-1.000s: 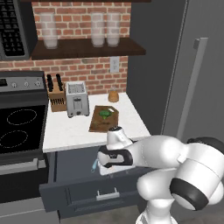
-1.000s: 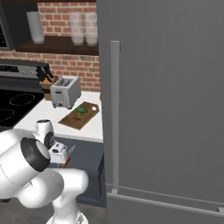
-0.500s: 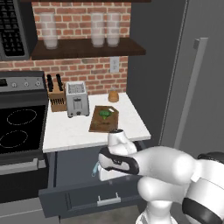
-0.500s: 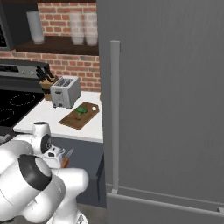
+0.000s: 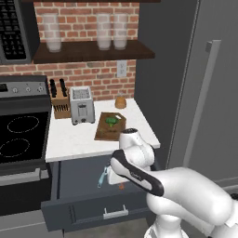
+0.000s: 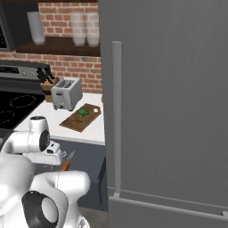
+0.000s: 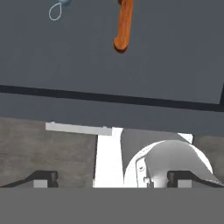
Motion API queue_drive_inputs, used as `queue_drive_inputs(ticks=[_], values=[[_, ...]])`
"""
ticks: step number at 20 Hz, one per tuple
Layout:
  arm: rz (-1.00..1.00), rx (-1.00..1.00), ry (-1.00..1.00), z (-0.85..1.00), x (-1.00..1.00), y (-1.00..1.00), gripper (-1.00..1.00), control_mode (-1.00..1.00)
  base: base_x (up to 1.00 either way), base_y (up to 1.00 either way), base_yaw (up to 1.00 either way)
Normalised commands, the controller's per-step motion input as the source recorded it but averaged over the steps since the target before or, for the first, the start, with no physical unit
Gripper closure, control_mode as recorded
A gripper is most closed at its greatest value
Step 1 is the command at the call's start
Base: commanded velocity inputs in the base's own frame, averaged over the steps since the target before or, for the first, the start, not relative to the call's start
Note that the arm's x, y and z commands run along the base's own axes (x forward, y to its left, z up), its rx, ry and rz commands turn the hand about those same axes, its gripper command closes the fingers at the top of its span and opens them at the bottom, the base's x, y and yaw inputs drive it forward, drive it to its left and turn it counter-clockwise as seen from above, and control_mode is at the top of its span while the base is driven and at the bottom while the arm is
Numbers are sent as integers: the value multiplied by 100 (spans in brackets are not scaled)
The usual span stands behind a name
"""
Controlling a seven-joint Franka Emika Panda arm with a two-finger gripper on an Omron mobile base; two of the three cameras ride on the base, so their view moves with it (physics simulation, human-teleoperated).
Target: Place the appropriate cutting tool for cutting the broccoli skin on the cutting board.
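The knife's orange handle lies on the floor of the open grey drawer; its blade runs off the top of the hand view. From the right base the knife shows in the drawer just right of my hand. My gripper hangs over the drawer's front edge, open, its fingertips far apart with nothing between them. It sits near the drawer's middle. The brown cutting board lies on the white counter with the small broccoli on it.
A light-blue peeler lies in the drawer beside the knife. A toaster and a wooden knife block stand left of the board, with a stove further left. A tall grey fridge fills the right side.
My arm has folded lower, the elbow swinging down and to the right, while the hand has stayed over the open drawer. Knife and peeler have shifted slightly forward with the drawer; board and broccoli have not moved.
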Motion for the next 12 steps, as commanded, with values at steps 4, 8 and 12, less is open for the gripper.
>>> queue_drive_inputs(ticks=[4, 8, 12], values=[[0, 0, 0, 20, 87, -8, -100, -100, 0, 0, 0], [0, 0, 0, -3, 59, 0, -100, -100, 0, 0, 0], [0, 0, 4, -30, 38, 0, -100, -100, 0, 0, 0]])
